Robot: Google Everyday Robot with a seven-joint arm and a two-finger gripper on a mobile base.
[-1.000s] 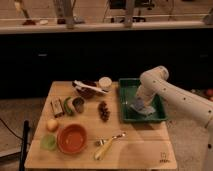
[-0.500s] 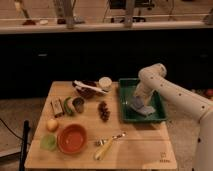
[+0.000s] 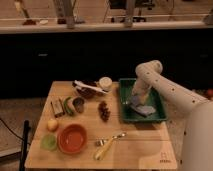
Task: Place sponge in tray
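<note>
Well, my claw [image 3: 133, 103] is low in the tray [image 3: 161, 107] near the right edge of the desk [image 3: 130, 150], beside the soft, light sponge [image 3: 146, 109] lying there, best pinched across its middle; spread or pinching, I cannot tell.

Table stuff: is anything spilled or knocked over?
Nothing stands out. The sponge lies in the green tray, the gripper is low over the tray beside it, and the orange bowl sits upright on the table. Nothing spilled.

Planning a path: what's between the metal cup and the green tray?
Camera view: grapes lie between the cup and the tray. The gripper is inside the tray, beside the sponge.
</note>
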